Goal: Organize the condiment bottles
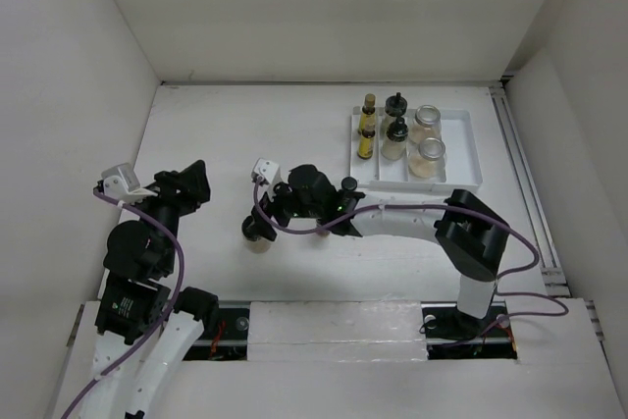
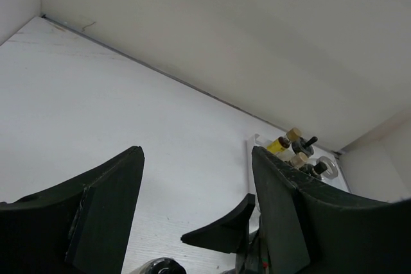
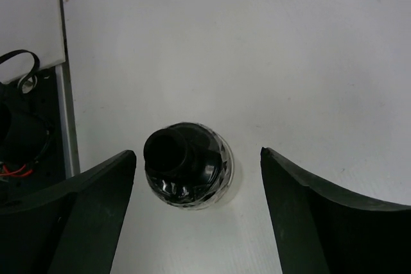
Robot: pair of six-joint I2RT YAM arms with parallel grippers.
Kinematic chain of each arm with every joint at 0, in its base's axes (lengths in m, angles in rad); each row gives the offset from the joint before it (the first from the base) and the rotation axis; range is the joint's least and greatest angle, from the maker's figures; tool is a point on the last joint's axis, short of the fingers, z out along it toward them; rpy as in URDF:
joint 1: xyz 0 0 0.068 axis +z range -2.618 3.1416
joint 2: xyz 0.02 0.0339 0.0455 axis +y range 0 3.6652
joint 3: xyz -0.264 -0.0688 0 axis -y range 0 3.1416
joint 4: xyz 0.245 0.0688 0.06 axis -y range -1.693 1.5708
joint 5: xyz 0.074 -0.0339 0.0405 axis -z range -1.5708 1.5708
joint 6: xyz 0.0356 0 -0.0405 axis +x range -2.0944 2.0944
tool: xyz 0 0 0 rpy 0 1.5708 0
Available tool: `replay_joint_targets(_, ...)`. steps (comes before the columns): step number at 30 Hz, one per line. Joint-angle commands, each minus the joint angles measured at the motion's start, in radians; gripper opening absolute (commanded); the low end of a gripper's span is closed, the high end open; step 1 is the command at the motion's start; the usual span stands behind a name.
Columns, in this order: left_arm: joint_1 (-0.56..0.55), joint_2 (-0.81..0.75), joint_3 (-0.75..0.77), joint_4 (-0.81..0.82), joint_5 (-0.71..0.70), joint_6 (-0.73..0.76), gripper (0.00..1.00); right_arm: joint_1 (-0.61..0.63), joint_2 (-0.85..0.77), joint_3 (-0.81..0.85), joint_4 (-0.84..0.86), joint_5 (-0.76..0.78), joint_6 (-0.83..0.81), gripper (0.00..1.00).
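Note:
One condiment bottle, a glass jar with a black cap (image 1: 259, 231), stands on the table, with another small bottle under my right arm. In the right wrist view this jar (image 3: 186, 166) sits between the open fingers of my right gripper (image 3: 198, 152), nearer the left finger and touching neither. My right gripper (image 1: 265, 215) hovers just above it. All the other bottles but one stand in the white tray (image 1: 469, 152): slim yellow ones (image 1: 367, 125), dark black-capped ones (image 1: 395, 127) and pale-filled jars (image 1: 429, 141). My left gripper (image 1: 192, 183) is open and empty at the left (image 2: 196, 151).
White walls enclose the table at the back and both sides. The left wrist view shows the tray's bottles (image 2: 297, 152) in the distance and a right-gripper finger (image 2: 225, 228) close by. A rail (image 1: 525, 183) runs along the right edge.

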Motion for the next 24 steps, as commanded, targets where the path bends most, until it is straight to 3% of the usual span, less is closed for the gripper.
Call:
replay_joint_targets(1, 0.002, 0.012, -0.005, 0.049, 0.026, 0.009, 0.64, 0.011, 0.042, 0.055, 0.088, 0.037, 0.004, 0.79)
replay_joint_targets(4, 0.002, 0.012, -0.005, 0.049, 0.026, 0.009, 0.64, 0.011, 0.092, 0.092, 0.088, 0.047, 0.015, 0.62)
replay_joint_targets(7, 0.002, 0.012, -0.005, 0.049, 0.026, 0.009, 0.64, 0.011, 0.105, 0.092, 0.099, 0.057, 0.024, 0.56)
replay_joint_targets(10, 0.002, 0.012, -0.005, 0.049, 0.026, 0.009, 0.64, 0.011, 0.105, 0.092, 0.127, 0.067, 0.046, 0.27)
replay_joint_targets(14, 0.002, 0.012, -0.005, 0.049, 0.026, 0.009, 0.64, 0.011, 0.051, 0.067, 0.127, 0.100, 0.055, 0.11)
replay_joint_targets(20, 0.002, 0.012, -0.005, 0.059, 0.044, 0.018, 0.64, -0.017, -0.142, 0.058, 0.090, 0.261, 0.029, 0.03)
replay_joint_targets(24, 0.002, 0.012, -0.005, 0.046, 0.044, 0.018, 0.64, -0.158, -0.366, 0.035, 0.050, 0.280, 0.029, 0.01)
